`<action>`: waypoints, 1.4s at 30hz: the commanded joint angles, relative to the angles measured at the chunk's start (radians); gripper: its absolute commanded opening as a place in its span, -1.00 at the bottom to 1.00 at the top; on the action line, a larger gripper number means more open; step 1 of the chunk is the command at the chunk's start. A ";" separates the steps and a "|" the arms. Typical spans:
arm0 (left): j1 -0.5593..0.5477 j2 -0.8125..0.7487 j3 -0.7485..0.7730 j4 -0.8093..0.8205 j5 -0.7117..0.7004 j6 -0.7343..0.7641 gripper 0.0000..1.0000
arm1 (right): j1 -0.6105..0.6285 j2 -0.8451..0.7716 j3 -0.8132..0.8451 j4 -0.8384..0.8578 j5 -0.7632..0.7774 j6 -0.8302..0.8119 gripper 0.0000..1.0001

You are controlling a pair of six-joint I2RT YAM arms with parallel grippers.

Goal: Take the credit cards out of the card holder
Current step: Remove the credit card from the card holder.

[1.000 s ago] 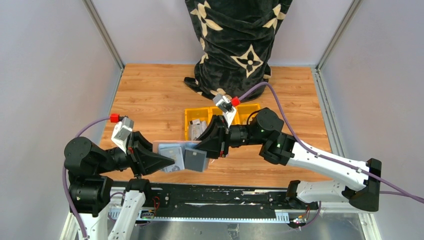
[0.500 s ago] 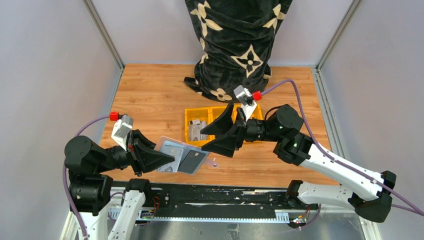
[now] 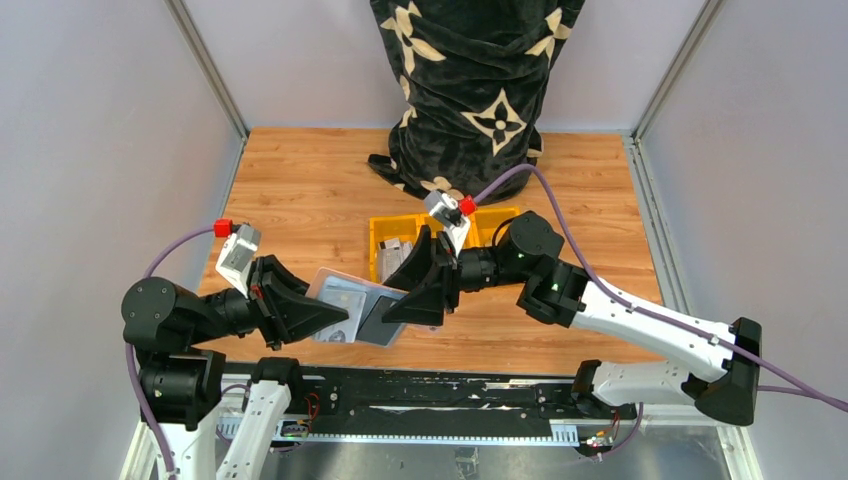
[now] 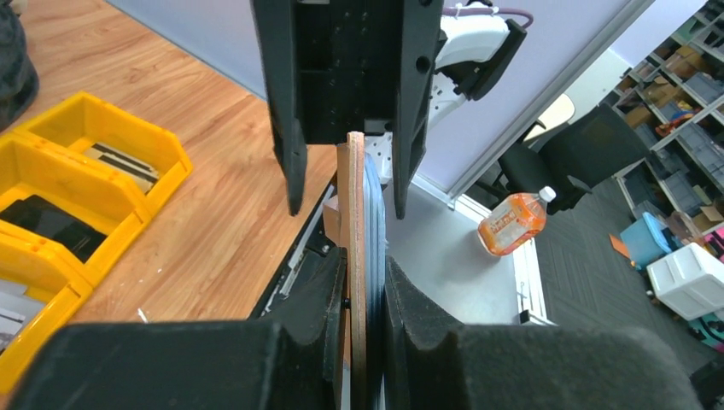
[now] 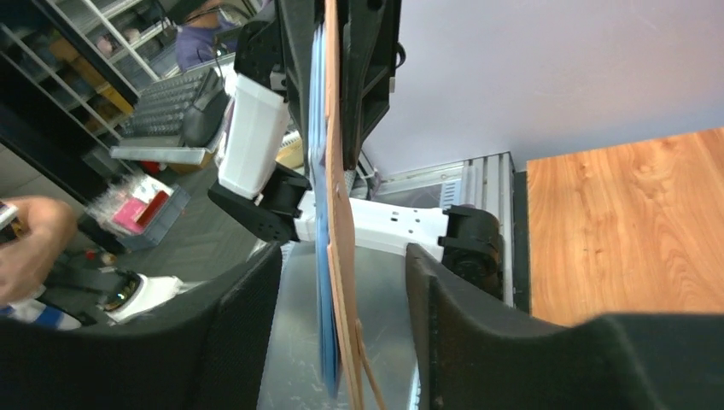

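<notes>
Above the near edge of the worktop (image 3: 300, 190), the card holder (image 4: 353, 239) is held clear of the surface between the two arms. The left end effector (image 4: 363, 286) is clamped on the holder's near end, both fingers pressed against its faces. In the left wrist view the holder appears edge-on as a tan strip, with the blue-grey edge of the credit cards (image 4: 374, 218) lying flat against its right face. The right end effector (image 5: 341, 256) straddles the opposite end of the holder with its fingers (image 5: 243, 333) spread; a gap shows on each side, so neither finger touches holder or cards. How many cards sit in the holder cannot be told. The yellow tray (image 3: 378, 232) rests on the worktop just beyond the right end effector, and a black patterned cloth (image 3: 470, 90) stands at the far edge.
</notes>
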 commanded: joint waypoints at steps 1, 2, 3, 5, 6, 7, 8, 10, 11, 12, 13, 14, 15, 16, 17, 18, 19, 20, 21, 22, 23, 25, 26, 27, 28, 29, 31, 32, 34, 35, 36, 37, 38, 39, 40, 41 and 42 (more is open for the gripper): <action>-0.002 -0.006 -0.023 0.109 -0.017 -0.102 -0.92 | 0.018 -0.022 -0.026 0.098 -0.057 0.019 -0.12; -0.003 -0.008 -0.032 0.117 -0.023 -0.114 -0.92 | 0.019 -0.017 -0.021 0.099 -0.066 0.030 -0.44; -0.002 -0.011 -0.042 0.131 -0.034 -0.132 -0.90 | 0.019 -0.012 -0.013 0.092 -0.074 0.037 -0.74; -0.003 -0.018 -0.072 0.147 -0.055 -0.171 -0.56 | 0.019 -0.010 0.004 0.058 -0.080 0.033 -1.00; -0.003 -0.023 -0.084 0.149 -0.064 -0.186 -0.32 | 0.019 -0.013 0.008 0.048 -0.087 0.028 -1.00; -0.002 -0.029 -0.097 0.153 -0.066 -0.200 -0.17 | 0.019 -0.018 0.009 0.046 -0.091 0.024 -1.00; -0.003 -0.038 -0.112 0.163 -0.063 -0.217 -0.06 | 0.019 -0.024 0.012 0.039 -0.091 0.021 -1.00; -0.003 -0.052 -0.145 0.203 -0.052 -0.262 -0.03 | 0.019 -0.029 0.032 -0.008 -0.091 0.000 -1.00; -0.002 -0.056 -0.156 0.226 -0.041 -0.292 -0.03 | 0.019 -0.028 0.045 -0.040 -0.092 -0.011 -1.00; -0.003 -0.059 -0.163 0.246 -0.035 -0.308 -0.03 | 0.019 -0.025 0.057 -0.072 -0.100 -0.023 -1.00; -0.003 -0.060 -0.168 0.253 -0.028 -0.319 -0.04 | 0.019 -0.022 0.068 -0.086 -0.103 -0.028 -1.00; -0.004 -0.060 -0.170 0.260 -0.019 -0.325 -0.06 | 0.019 -0.020 0.079 -0.111 -0.106 -0.035 -1.00; -0.003 -0.059 -0.169 0.263 -0.010 -0.328 -0.09 | 0.019 -0.014 0.094 -0.135 -0.108 -0.040 -1.00; -0.003 -0.059 -0.168 0.269 0.001 -0.328 -0.12 | 0.019 -0.008 0.108 -0.161 -0.111 -0.047 -1.00; -0.004 -0.058 -0.168 0.269 0.008 -0.328 -0.15 | 0.019 -0.002 0.121 -0.185 -0.113 -0.051 -1.00; -0.004 -0.057 -0.166 0.269 0.014 -0.327 -0.17 | 0.019 0.003 0.132 -0.212 -0.108 -0.057 -1.00; -0.003 -0.059 -0.166 0.266 0.018 -0.328 -0.17 | 0.018 0.008 0.142 -0.225 -0.102 -0.061 -1.00; -0.004 -0.061 -0.165 0.266 0.021 -0.326 -0.18 | 0.019 0.010 0.151 -0.244 -0.094 -0.064 -1.00; -0.004 -0.063 -0.165 0.267 0.023 -0.323 -0.21 | 0.018 0.013 0.158 -0.256 -0.087 -0.069 -1.00; -0.003 -0.064 -0.163 0.269 0.024 -0.321 -0.27 | 0.017 0.014 0.165 -0.271 -0.082 -0.076 -1.00; -0.003 -0.063 -0.162 0.268 0.024 -0.319 -0.36 | 0.018 0.015 0.170 -0.288 -0.075 -0.087 -1.00; -0.002 -0.057 -0.155 0.265 0.015 -0.318 -0.64 | 0.015 0.006 0.176 -0.318 -0.052 -0.107 -0.98; -0.003 -0.054 -0.152 0.262 0.009 -0.311 -0.74 | 0.013 0.000 0.175 -0.325 -0.038 -0.113 -0.83; -0.004 -0.052 -0.149 0.255 -0.003 -0.307 -0.82 | 0.010 -0.008 0.173 -0.333 -0.021 -0.121 -0.61; -0.003 -0.050 -0.145 0.251 -0.011 -0.301 -0.89 | 0.003 -0.019 0.174 -0.343 0.004 -0.129 -0.40; -0.004 -0.050 -0.144 0.249 -0.021 -0.295 -0.93 | -0.004 -0.031 0.175 -0.354 0.038 -0.137 -0.24; -0.003 -0.050 -0.140 0.234 -0.050 -0.277 -0.99 | -0.018 -0.070 0.176 -0.390 0.140 -0.152 -0.07; -0.004 -0.050 -0.138 0.221 -0.069 -0.261 -1.00 | -0.024 -0.094 0.174 -0.393 0.176 -0.157 -0.05; -0.003 -0.050 -0.134 0.189 -0.110 -0.233 -1.00 | -0.025 -0.153 0.156 -0.374 0.284 -0.157 -0.06; -0.003 -0.050 -0.134 0.177 -0.132 -0.221 -1.00 | -0.026 -0.176 0.142 -0.330 0.308 -0.145 -0.06; -0.004 -0.051 -0.134 0.171 -0.154 -0.210 -1.00 | -0.025 -0.189 0.122 -0.296 0.310 -0.129 -0.06; -0.003 -0.054 -0.134 0.164 -0.184 -0.198 -1.00 | -0.025 -0.190 0.114 -0.265 0.284 -0.107 -0.06; -0.003 -0.058 -0.135 0.156 -0.217 -0.187 -1.00 | -0.025 -0.176 0.108 -0.230 0.239 -0.074 -0.07; -0.003 -0.065 -0.137 0.155 -0.247 -0.179 -1.00 | -0.023 -0.153 0.107 -0.197 0.182 -0.040 -0.07; -0.003 -0.071 -0.144 0.158 -0.275 -0.179 -1.00 | -0.018 -0.123 0.108 -0.162 0.131 -0.004 -0.08; -0.002 -0.077 -0.151 0.174 -0.300 -0.186 -1.00 | -0.009 -0.088 0.111 -0.134 0.087 0.036 -0.09; -0.003 -0.082 -0.158 0.190 -0.312 -0.198 -1.00 | 0.004 -0.059 0.114 -0.109 0.055 0.056 -0.09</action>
